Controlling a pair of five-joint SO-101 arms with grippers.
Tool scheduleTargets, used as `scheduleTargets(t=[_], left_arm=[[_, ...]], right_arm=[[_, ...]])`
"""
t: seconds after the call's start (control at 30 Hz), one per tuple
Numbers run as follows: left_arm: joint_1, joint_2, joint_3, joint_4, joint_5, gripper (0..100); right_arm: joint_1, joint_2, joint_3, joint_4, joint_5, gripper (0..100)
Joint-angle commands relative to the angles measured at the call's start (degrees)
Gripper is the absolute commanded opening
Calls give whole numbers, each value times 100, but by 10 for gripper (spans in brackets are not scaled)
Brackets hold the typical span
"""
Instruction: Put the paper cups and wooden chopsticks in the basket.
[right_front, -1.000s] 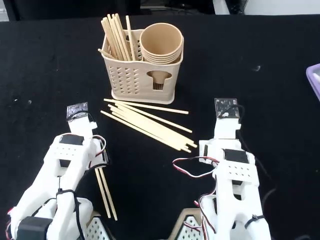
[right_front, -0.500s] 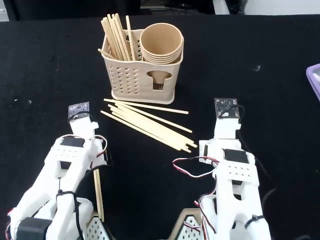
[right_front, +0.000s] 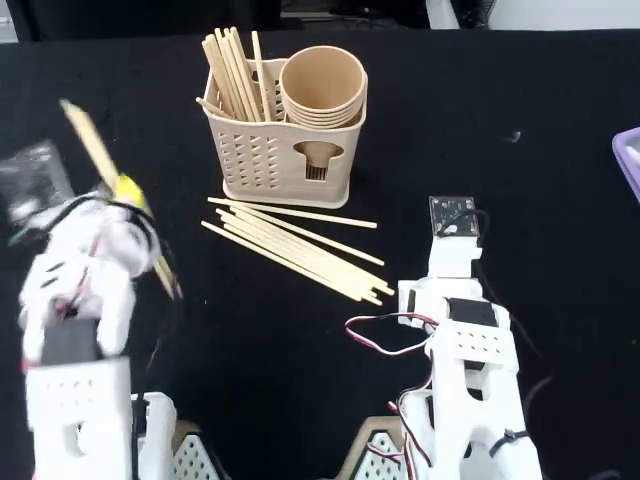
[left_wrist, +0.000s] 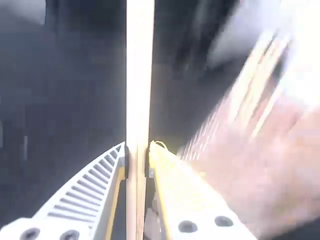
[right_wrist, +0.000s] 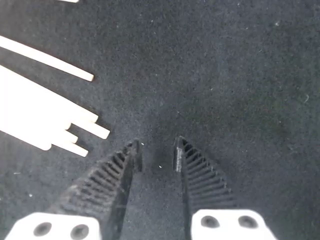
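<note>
Wooden chopsticks (left_wrist: 139, 75), slim and square-edged, are clamped between the ribbed jaws of the left pincer (left_wrist: 137, 150). The perforated basket (right_front: 250, 160), already holding nested paper cups (right_front: 322, 85), stands to the right of it, so the sticks should be tipped upright before release. The right pincer (right_wrist: 156, 150) is parted and empty, with the loose chopstick bundle (right_wrist: 35, 110) just beside it.

Black cloth worktop (right_front: 560, 90)
Dark, fuzzy fabric covers it from edge to edge; a purple object (right_front: 630, 160) juts in at the right edge, and a pale surface (right_front: 565, 12) lies beyond the far edge.
</note>
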Motion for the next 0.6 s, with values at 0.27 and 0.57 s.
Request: scheduleTargets(t=[0.27,0.57], left_arm=[[1130,-1029,295,-4088,791,29],[1349,2382,-2492,-4123,791,30]], right_arm=[[62,-171,-31,-123,-44,119],[62,-171,-31,-123,-44,119]])
